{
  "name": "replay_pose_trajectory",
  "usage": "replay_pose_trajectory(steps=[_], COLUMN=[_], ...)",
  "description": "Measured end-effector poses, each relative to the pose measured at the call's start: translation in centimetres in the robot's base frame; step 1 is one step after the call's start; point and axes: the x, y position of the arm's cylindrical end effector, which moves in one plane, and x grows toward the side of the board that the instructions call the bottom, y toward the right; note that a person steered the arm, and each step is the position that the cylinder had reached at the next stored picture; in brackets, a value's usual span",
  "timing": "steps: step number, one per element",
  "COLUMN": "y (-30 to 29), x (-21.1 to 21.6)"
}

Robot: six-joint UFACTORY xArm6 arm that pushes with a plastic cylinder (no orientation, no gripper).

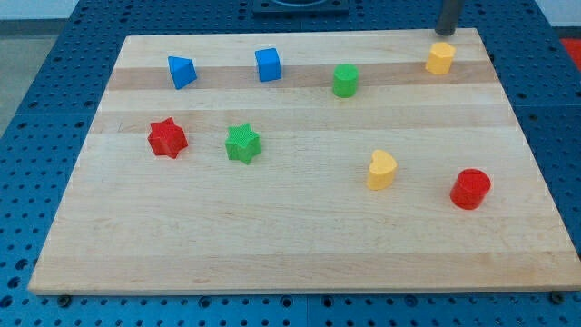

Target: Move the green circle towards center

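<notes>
1. The rod ends in my tip [445,34], which sits at the view's top right, right at the far edge of the tabletop [300,245].
2. There are no jaws on this arm: only the straight dark rod shows, so nothing stands apart, together or clamped on any block.
3. The green circle [345,80] stands in the upper part of the tabletop, a little to the view's right of the middle line and well above the centre.
4. My tip is up and to the view's right of the green circle, well apart from it, with nothing touching the block.
5. Closest to my tip is a yellow block [440,58], just below it at the view's top right; whether the two touch cannot be told.
6. A blue cube [268,64] lies to the view's left of the green circle, and a blue block of wedge-like shape [182,71] lies farther left still, both in the same upper band.
7. A red star [168,137] and a green star [242,143] sit side by side in the left half, near each other but apart.
8. A yellow heart [381,170] lies right of centre, lower down, and a red circle [470,188] stands near the view's right edge.
</notes>
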Motion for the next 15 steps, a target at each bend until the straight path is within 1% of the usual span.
replay_pose_trajectory(steps=[1,3,4,6,8,9,10,11,12,13,14,15], y=[-0.6,-12.0,-13.1,-11.0,-10.6,-12.3,-13.4,-15.9,-16.9,-16.9,-18.8,-21.2], x=[0.0,0.0,0.0,-0.3,0.2,4.6,7.6,12.2,14.1,14.1,16.3,19.5])
